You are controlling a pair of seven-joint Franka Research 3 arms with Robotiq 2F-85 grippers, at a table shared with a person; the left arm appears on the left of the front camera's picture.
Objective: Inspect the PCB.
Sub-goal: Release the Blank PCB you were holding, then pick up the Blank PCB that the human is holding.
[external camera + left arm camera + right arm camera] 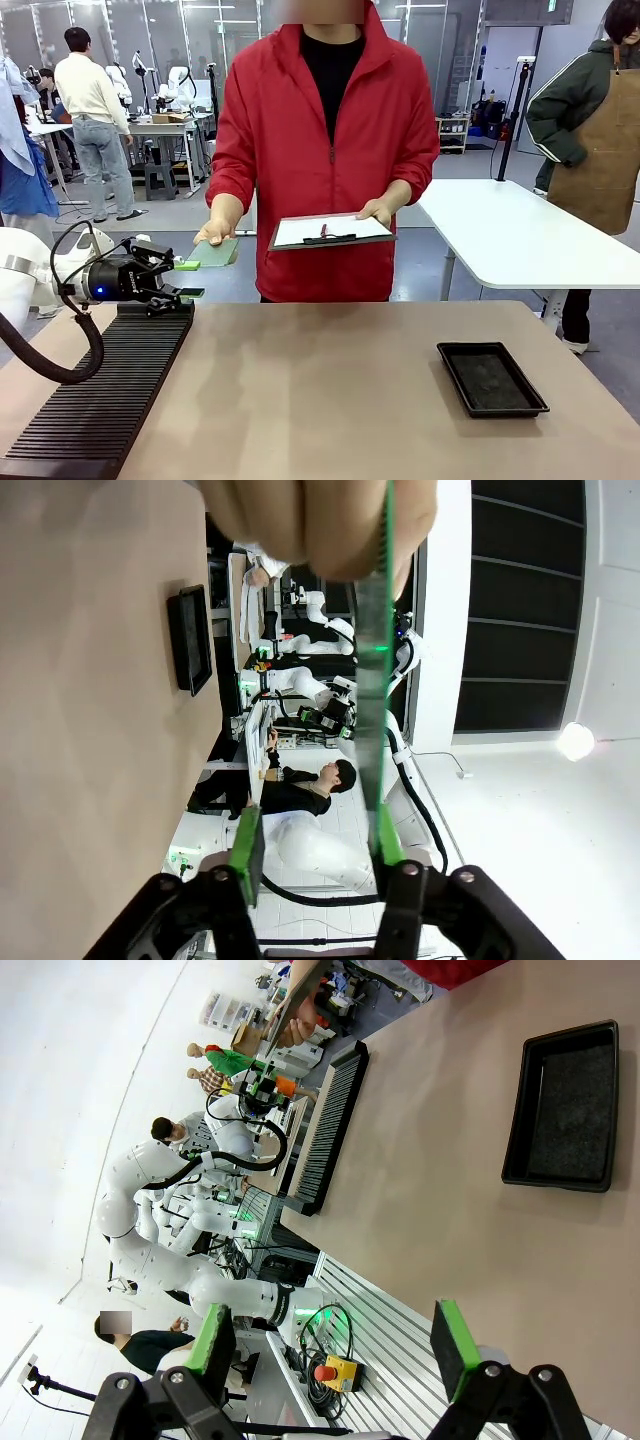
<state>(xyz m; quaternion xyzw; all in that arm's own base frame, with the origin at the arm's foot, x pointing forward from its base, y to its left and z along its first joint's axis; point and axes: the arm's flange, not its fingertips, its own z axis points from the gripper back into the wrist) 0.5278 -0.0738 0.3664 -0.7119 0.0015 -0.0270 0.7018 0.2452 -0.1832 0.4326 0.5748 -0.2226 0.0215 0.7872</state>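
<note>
The PCB is a thin green board that the person's hand holds out flat over the table's far left edge. In the left wrist view the PCB shows edge-on, pinched at the top by the person's hand. Its near end lies against one green pad, while the other pad stands well clear. My left gripper is open and level with the board's near edge. My right gripper is open with nothing between its fingers, high above the table.
The person's other hand holds a clipboard with white paper and a pen. A black ridged rack runs along the table's left side under my left arm. A shallow black tray lies at the right.
</note>
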